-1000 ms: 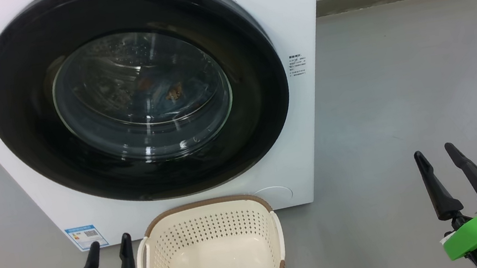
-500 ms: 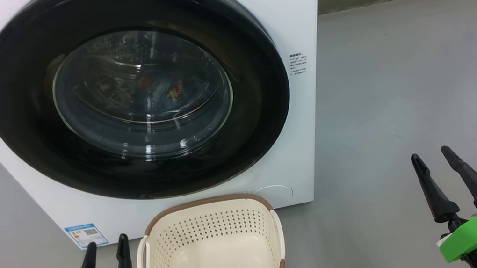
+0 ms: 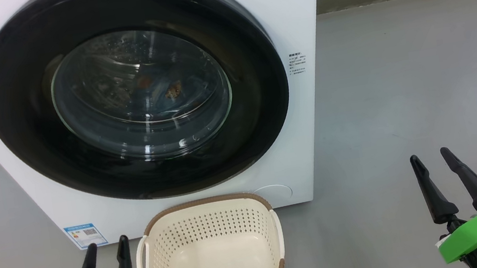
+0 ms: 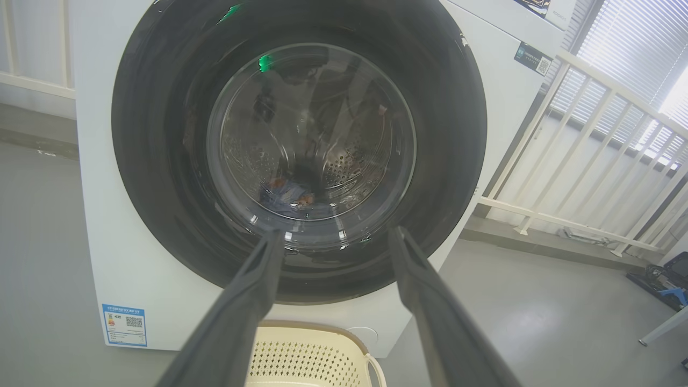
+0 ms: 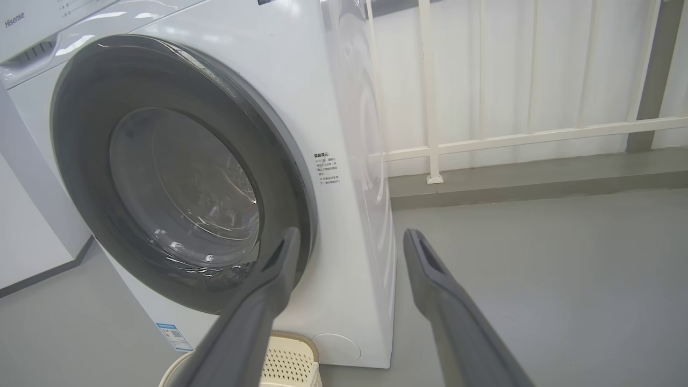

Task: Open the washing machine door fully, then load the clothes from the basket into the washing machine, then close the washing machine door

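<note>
The white washing machine [image 3: 291, 12] stands ahead with its black-rimmed round door [image 3: 21, 138] flush against the front. Through the glass bowl a bit of blue, orange-printed clothes [image 3: 173, 90] lies in the drum, seen again as clothes [image 4: 287, 193] in the left wrist view. The cream basket [image 3: 207, 224] sits on the floor before the machine with nothing in it. My left gripper [image 3: 107, 242] is open just left of the basket. My right gripper [image 3: 430, 156] hangs open over the floor, far to the right. Door [image 4: 161, 161] and door [image 5: 80, 161] look the same in both wrist views.
Grey floor [image 3: 401, 81] stretches to the right of the machine. A white railing [image 5: 484, 142] and a low kerb run behind it. A blue label [image 3: 84, 233] marks the machine's lower left corner. A dark stand [image 4: 664, 274] sits far right in the left wrist view.
Both grippers have stayed in place. Door, basket and clothes are as before.
</note>
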Controlling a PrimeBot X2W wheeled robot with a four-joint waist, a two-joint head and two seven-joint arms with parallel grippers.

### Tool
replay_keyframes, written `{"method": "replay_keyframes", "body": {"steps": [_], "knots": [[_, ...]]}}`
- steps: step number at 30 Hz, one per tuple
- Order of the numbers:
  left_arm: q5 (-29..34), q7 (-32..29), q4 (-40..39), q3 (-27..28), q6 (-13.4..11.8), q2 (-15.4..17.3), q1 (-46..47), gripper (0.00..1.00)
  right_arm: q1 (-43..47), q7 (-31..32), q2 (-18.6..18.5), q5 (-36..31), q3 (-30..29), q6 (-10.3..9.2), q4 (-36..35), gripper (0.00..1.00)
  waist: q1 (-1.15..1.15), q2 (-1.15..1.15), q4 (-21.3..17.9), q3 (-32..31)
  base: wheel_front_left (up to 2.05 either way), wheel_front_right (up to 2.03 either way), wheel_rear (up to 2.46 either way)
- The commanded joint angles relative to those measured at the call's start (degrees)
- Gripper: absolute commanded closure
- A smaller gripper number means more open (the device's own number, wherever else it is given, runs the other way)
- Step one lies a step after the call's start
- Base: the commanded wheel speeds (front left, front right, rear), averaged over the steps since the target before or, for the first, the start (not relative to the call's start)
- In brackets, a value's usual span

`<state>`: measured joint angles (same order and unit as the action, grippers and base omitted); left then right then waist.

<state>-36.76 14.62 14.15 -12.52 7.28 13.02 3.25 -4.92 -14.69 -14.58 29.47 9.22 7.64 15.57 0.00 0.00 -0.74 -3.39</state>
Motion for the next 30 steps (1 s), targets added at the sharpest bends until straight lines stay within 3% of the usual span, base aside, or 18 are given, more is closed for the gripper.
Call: {"method": "replay_keyframes", "body": {"steps": [1,28,29,30], "knots": [[-0.4,0.4,-0.9,1.9,0.2,1.2,2.0,0.0,-0.2,-0.3,-0.8,0.7,1.1,-0.15,-1.1,0.0,0.0,0.0,0.0,0.0,0.0,0.0,0.0],[-1.0,0.4,-0.5,2.0,0.2,0.8,1.9,0.0,0.2,-0.3,-0.3,0.4,0.9,-0.15,-1.0,0.0,0.0,0.0,0.4,-0.1,0.0,0.0,0.0],[-1.3,0.4,-0.4,1.8,0.2,0.9,1.9,1.0,0.2,-0.3,-0.3,0.4,0.9,-0.15,-1.0,1.0,0.0,0.0,0.4,-0.1,0.0,0.0,0.0],[-0.8,0.0,0.8,-0.1,0.0,-0.1,0.0,1.0,0.9,0.0,0.5,0.0,0.0,0.01,0.5,1.0,0.0,0.0,0.4,-0.1,0.0,0.0,0.0]]}}
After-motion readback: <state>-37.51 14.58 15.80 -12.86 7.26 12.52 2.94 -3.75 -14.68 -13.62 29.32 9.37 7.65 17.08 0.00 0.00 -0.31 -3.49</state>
